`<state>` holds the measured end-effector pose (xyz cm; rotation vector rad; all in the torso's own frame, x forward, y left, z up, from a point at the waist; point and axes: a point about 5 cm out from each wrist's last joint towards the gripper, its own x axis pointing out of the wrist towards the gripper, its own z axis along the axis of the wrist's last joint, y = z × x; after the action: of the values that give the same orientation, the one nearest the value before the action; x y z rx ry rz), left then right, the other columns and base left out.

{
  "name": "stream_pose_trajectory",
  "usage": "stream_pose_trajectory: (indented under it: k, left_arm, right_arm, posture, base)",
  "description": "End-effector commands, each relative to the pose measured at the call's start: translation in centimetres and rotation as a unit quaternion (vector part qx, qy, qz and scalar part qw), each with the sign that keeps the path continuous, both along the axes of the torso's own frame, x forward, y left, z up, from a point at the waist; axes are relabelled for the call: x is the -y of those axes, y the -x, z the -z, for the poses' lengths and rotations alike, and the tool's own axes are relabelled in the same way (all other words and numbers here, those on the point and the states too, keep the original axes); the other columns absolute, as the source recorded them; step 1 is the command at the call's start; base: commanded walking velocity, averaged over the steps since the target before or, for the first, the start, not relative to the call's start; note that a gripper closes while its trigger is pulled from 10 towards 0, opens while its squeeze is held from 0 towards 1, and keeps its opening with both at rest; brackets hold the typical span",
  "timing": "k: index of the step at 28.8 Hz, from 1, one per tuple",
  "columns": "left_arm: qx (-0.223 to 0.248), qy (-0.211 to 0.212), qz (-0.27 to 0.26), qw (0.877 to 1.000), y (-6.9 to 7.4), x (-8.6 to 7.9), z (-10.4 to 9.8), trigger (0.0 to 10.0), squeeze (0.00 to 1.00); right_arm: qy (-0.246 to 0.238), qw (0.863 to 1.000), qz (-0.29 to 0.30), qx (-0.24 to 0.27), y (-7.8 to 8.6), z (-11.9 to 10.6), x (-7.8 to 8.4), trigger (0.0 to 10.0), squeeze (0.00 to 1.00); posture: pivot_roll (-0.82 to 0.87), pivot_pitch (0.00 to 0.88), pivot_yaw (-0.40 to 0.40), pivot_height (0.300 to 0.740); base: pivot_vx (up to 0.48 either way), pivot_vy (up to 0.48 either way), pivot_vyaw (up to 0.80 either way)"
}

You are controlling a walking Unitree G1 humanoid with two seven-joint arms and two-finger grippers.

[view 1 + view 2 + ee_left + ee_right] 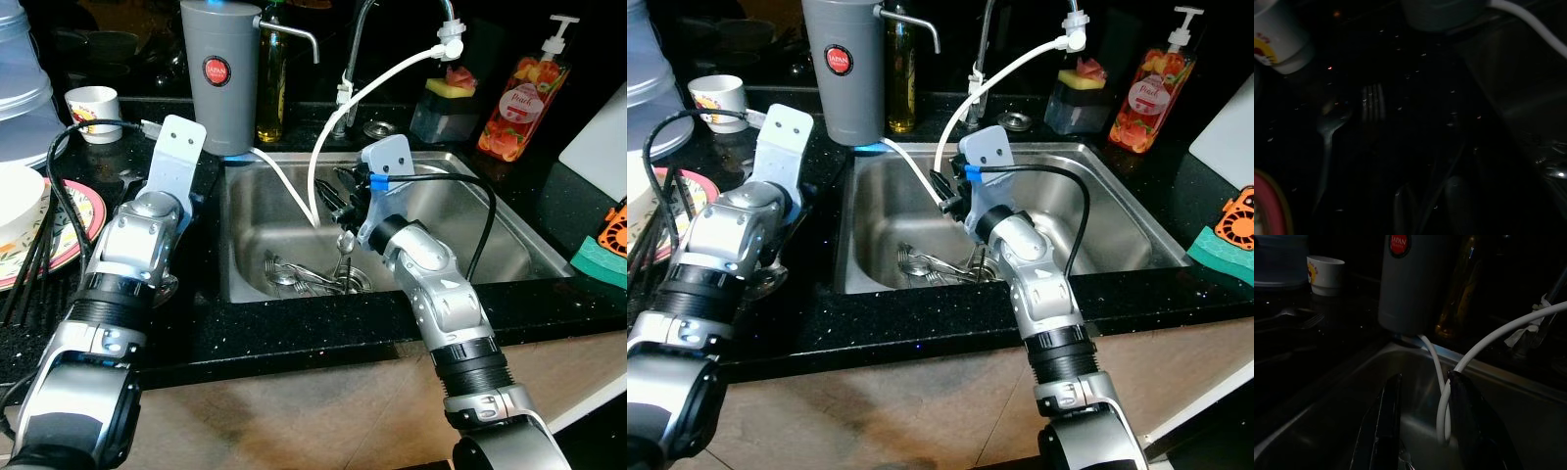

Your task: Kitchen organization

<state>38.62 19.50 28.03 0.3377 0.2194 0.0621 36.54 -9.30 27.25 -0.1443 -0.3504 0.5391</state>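
Held level over the steel sink (509, 245), the right claw (342, 201) is hanging above the drain, and a piece of silver cutlery (344, 243) is lying in the sink below its tips; in the right wrist view the two black fingers (1382, 431) are standing apart with a gap between them, so they are not pinching that piece. Directly beneath the claw, a heap of spoons and forks (294, 276) is lying on the sink floor beside the drain. A white hose (323, 137) is running from the tap (446, 24) down past the claw's fingers, touching one of them in the wrist view, so room on that side is tight. Behind the claw the sink's back wall and the grey canister (221, 73) with its red label are standing close; toward the robot's right the basin is lying open up to its far rim.

The left claw (1425, 205) is hovering over the dark speckled surface (294, 338) to the left of the sink edge; whether its fingers are parted I cannot tell in the gloom. Just ahead of it a fork (1373, 100) and a spoon (1327, 134) are lying side by side on the surface. Beyond them a small white cup (93, 110) is standing, and a pink-rimmed plate (73, 235) is sitting off to the claw's left, near the surface's front edge.
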Motion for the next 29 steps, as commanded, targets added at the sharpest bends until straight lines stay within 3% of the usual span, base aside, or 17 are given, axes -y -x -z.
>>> stream_pose_trajectory:
  k: [1, 4, 8, 9, 18, 25, 29]
  left_arm:
    - [-0.019, -0.008, 0.007, 1.000, 0.6, 0.1, 0.4, 10.0, 0.00]
    - [-0.014, -0.001, 0.017, 1.000, 1.2, 0.4, 0.2, 10.0, 0.00]
    - [0.022, 0.084, 0.045, 0.995, 2.2, 2.4, -0.9, 10.0, 0.00]
    - [0.020, 0.088, 0.047, 0.995, 2.6, 2.8, -0.9, 10.0, 0.00]
    - [0.006, 0.104, 0.002, 0.995, 5.7, 2.7, 0.5, 10.0, 0.00]
    - [-0.006, 0.086, -0.018, 0.996, 6.6, 1.9, 1.2, 10.0, 0.00]
    - [-0.020, 0.098, -0.017, 0.995, 7.1, 1.7, 1.6, 10.0, 0.00]
  right_arm:
    - [0.006, 1.000, -0.005, 0.000, 0.2, 0.1, 0.0, 10.0, 0.00]
    - [0.009, 1.000, -0.007, 0.002, 0.2, 0.0, -0.1, 10.0, 0.00]
    - [0.011, 1.000, -0.009, 0.005, 0.3, -0.2, -0.1, 10.0, 0.00]
    - [0.013, 1.000, -0.010, 0.006, 0.3, -0.2, -0.2, 10.0, 0.00]
    - [0.017, 1.000, -0.016, 0.009, 0.5, -0.3, -0.1, 10.0, 0.00]
    - [0.020, 1.000, -0.022, 0.009, 0.5, -0.2, -0.2, 10.0, 0.00]
    - [0.026, 0.999, -0.029, 0.008, 0.7, -0.1, -0.3, 10.0, 0.00]
  posture:
    - [-0.03, 0.122, -0.046, 0.740]
    - [-0.03, 0.122, -0.046, 0.740]
    - [-0.03, 0.122, -0.045, 0.740]
    - [-0.03, 0.122, -0.041, 0.740]
    - [-0.02, 0.118, -0.039, 0.740]
    - [-0.02, 0.108, -0.039, 0.740]
    - [-0.02, 0.102, -0.038, 0.740]
  base:
    - [0.000, 0.000, 0.00]
    - [0.000, 0.000, 0.00]
    - [0.000, 0.000, 0.00]
    - [0.000, 0.000, 0.00]
    - [0.000, 0.000, 0.00]
    - [0.000, 0.000, 0.00]
    - [0.000, 0.000, 0.00]
